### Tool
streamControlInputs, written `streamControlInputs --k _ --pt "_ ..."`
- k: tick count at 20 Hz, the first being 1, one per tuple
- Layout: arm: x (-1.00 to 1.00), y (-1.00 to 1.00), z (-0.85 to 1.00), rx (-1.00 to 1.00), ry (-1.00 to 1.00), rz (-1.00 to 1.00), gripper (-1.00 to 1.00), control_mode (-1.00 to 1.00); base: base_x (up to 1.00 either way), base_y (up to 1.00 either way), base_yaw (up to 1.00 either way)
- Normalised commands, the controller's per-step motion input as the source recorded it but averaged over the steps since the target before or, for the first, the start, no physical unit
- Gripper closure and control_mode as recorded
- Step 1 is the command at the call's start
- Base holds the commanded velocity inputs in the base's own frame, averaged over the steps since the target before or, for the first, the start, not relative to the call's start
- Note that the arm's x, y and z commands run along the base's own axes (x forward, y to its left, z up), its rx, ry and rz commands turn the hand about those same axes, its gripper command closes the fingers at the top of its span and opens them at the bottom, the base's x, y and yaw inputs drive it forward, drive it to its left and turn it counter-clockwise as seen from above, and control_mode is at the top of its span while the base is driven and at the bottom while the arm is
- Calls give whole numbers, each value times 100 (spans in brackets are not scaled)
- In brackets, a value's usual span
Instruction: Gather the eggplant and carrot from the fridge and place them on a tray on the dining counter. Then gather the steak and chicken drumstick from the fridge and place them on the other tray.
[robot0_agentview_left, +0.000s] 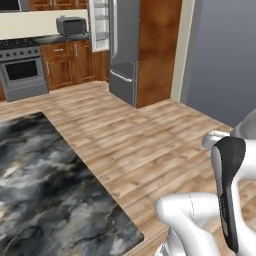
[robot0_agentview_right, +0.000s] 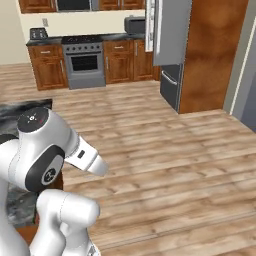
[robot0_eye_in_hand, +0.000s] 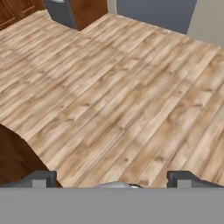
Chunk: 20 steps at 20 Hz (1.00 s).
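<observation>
While the end effector (robot0_eye_in_hand: 112, 177) hangs with its two dark tips spread wide and nothing between them, the hand view looks down on bare plank floor (robot0_eye_in_hand: 131, 96), with a dark brown wooden base edge (robot0_eye_in_hand: 15, 157) at the lower left. Open floor stretches broadly from the robot toward the fridge (robot0_agentview_left: 124, 55), which stands well apart at the far side of the room against a tall brown wood panel (robot0_agentview_left: 157, 50); its upper door is swung open, showing white shelves, and what lies on them is too small to tell. In the left base view the worktop (robot0_agentview_left: 45, 190), black-and-grey marbled stone, runs along the left, its long right edge slanting down to a near corner at the bottom, just beside the white arm. In the right base view a strip of that worktop shows behind the arm at the left edge. A grey stove (robot0_agentview_right: 84, 62) and brown cabinets (robot0_agentview_right: 120, 61) line the back wall, left of the fridge, with a toaster oven (robot0_agentview_left: 71, 25) on their top. A blue-grey wall (robot0_agentview_left: 220, 60) bounds the room to the right.
</observation>
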Motion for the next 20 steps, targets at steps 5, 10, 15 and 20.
streamControlInputs --k 5,10,15,20 --pt "0 0 0 0 0 0 -100 100 39 -88 4" --pt "0 0 0 0 0 0 -100 100 94 -58 12" --pt "0 0 0 0 0 0 -100 100 100 -38 14" --pt "0 0 0 0 0 0 -100 100 100 -1 21"
